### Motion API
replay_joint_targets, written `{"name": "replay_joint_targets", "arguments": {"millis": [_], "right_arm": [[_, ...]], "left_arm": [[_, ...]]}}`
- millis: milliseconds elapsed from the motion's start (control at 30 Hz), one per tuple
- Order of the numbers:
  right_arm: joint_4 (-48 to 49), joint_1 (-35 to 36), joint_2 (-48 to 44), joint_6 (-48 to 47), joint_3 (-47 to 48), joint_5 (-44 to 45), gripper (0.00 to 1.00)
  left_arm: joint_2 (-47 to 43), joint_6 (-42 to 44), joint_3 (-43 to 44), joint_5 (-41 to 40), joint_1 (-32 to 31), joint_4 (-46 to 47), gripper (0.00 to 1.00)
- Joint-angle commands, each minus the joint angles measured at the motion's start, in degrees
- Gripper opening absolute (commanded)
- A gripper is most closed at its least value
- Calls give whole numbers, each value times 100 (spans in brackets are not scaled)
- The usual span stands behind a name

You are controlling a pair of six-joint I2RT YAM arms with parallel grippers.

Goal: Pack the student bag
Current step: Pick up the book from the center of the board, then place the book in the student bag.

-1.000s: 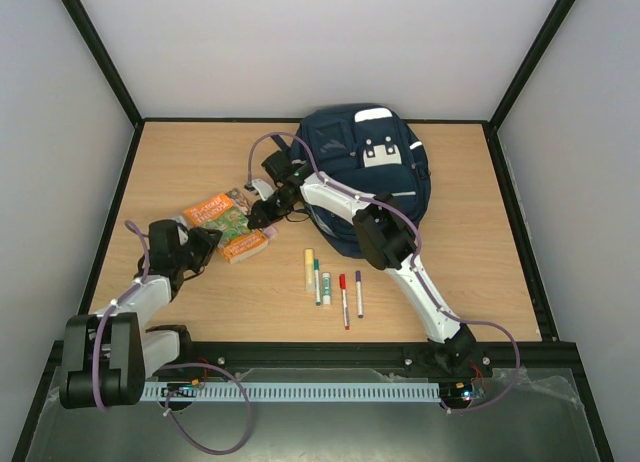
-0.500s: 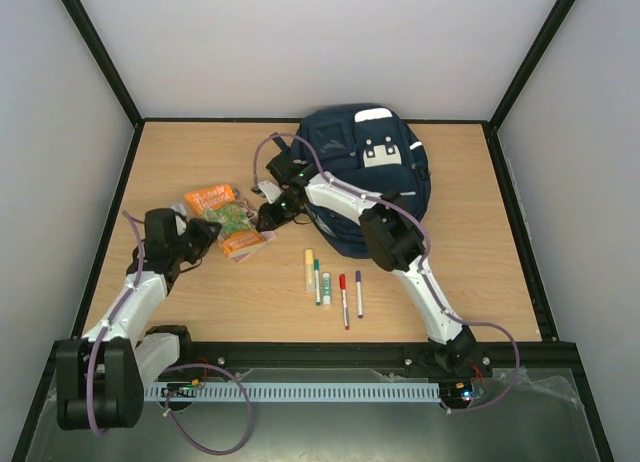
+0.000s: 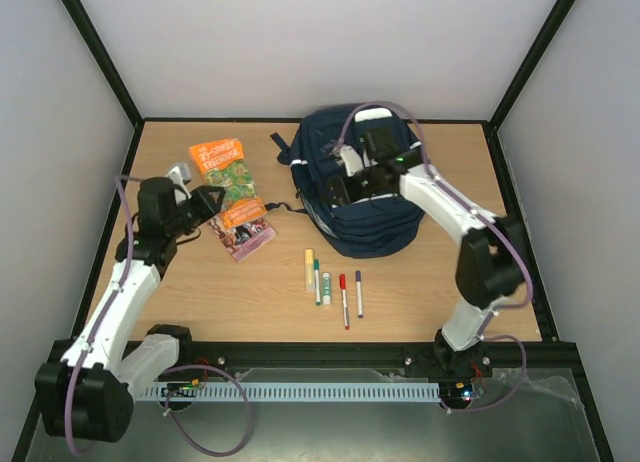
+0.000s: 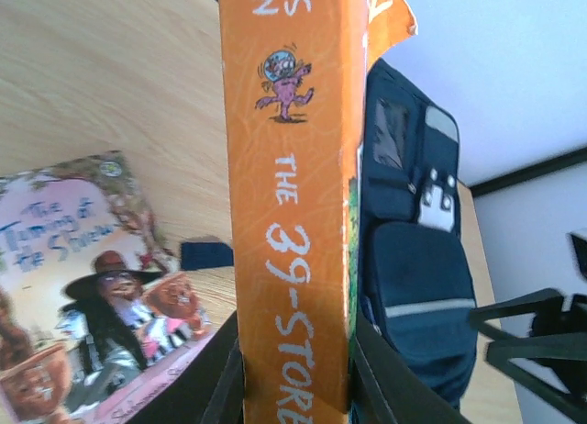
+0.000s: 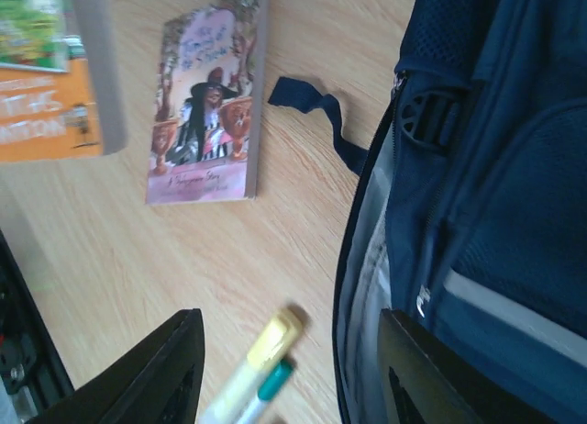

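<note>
- Bag (image 3: 368, 187) lies flat at the far middle of the table (image 3: 480, 262), front pockets up, with one strap (image 5: 316, 107) trailing on the wood toward the books.
- Left gripper (image 3: 210, 204) is clamped on the spine of the orange book (image 4: 293, 213). The book is raised off the table, left of the bag and well apart from it.
- Pink book (image 3: 246, 238) lies flat on the wood, below and just right of the raised one.
- Right gripper (image 5: 289, 369) hangs over the bag's left edge with its fingers spread fairly wide and nothing between them. It does not touch the fabric, as far as the wrist view shows.
- Zip gap (image 5: 367, 259) shows pale lining along that left edge. It looks like the main compartment, parted only narrowly.
- Pens (image 3: 343, 300) and a yellow highlighter (image 5: 266, 346) lie in a row in front of the bag, unpacked.
- Step in hand, by my reading: first book picked up, with the carry to the bag about to follow. The task is at an early stage, since nothing visible is inside.
- Next move calls for the right gripper to catch the upper lip of the gap and lift it wide.
- The left arm should then bring the book across and feed it in edge first.
- Risk: the gap is slim and the fabric is slack, so a corner may snag on the lip.
</note>
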Motion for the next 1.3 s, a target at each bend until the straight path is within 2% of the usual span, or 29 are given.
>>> {"name": "replay_joint_targets", "arguments": {"millis": [0, 167, 300, 400, 500, 900, 1033, 1267], "right_arm": [[188, -298, -1145, -353, -835, -354, 55], [444, -494, -2532, -489, -1686, -229, 78], [902, -545, -3633, -254, -2337, 190, 100], [1057, -549, -4191, -154, -2630, 468, 100], [1015, -557, -4281, -66, -2671, 399, 100], [1392, -776, -3494, 510, -2137, -913, 100], [1581, -826, -3384, 759, -2147, -1075, 100], [2136, -857, -3351, 1344, -2288, -1640, 100]], "left_arm": [[389, 385, 710, -95, -717, 306, 2], [1101, 593, 1268, -97, -1651, 636, 2], [1483, 525, 1394, 455, -2012, 1159, 2], [1627, 490, 1341, 1154, -2157, 1677, 2], [1638, 460, 1166, 1699, -2226, 2286, 2], [2010, 400, 997, 3343, -2308, 3402, 2], [2089, 213, 957, 3600, -2324, 3757, 2], [1773, 436, 1059, 3636, -2328, 3483, 2]]}}
